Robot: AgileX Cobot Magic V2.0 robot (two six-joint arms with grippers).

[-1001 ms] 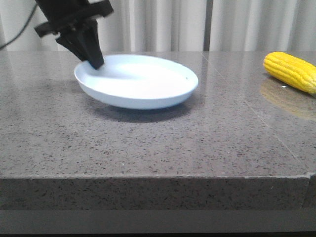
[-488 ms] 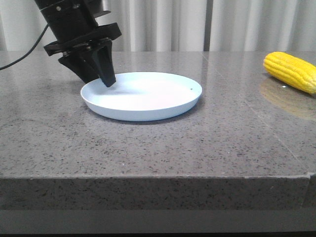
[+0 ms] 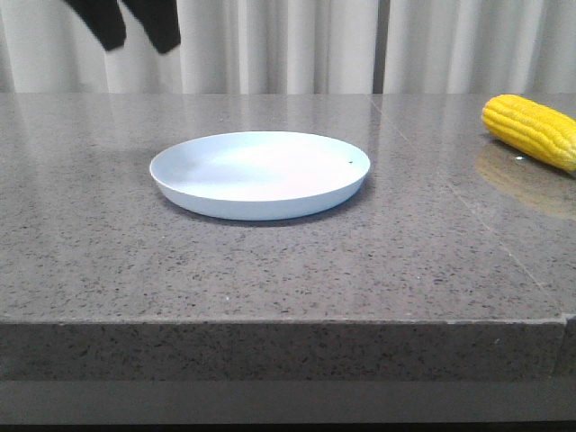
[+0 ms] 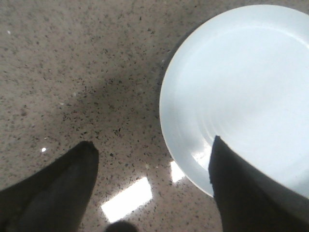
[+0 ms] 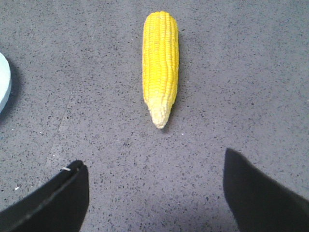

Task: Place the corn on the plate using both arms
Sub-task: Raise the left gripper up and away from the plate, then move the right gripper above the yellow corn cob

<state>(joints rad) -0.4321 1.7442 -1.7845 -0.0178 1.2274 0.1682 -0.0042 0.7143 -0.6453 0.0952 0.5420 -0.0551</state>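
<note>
speckled grey stone table [image 3: 288, 270], thick front edge nearest the camera, pale curtains [image 3: 297, 45] behind.

closest in the front view: bare stone, then the plate [image 3: 259, 174], white to pale blue, flat on the table left of centre, nothing on it. farther back and far to the right, the corn [image 3: 531, 130], lying on the stone with a faint yellow reflection below it, partly cut off by the picture's edge, well apart from the plate.

at the top left of the front view, only the two dark tips of the left gripper [image 3: 133, 25], lifted high above the table, spread apart, holding nothing. no sign of the right gripper there.

seen only from the left wrist: plate [image 4: 241, 92] from above, one finger over its rim, the other over bare stone, clear gap between them.

seen only from the right wrist: whole length of the corn [image 5: 161, 65], long axis running straight away from the right gripper [image 5: 154, 193], tapered pale tip toward the fingers, blunt end away. fingers wide apart, empty, short of the cob. sliver of the plate [image 5: 4, 82] at the picture's edge.
</note>
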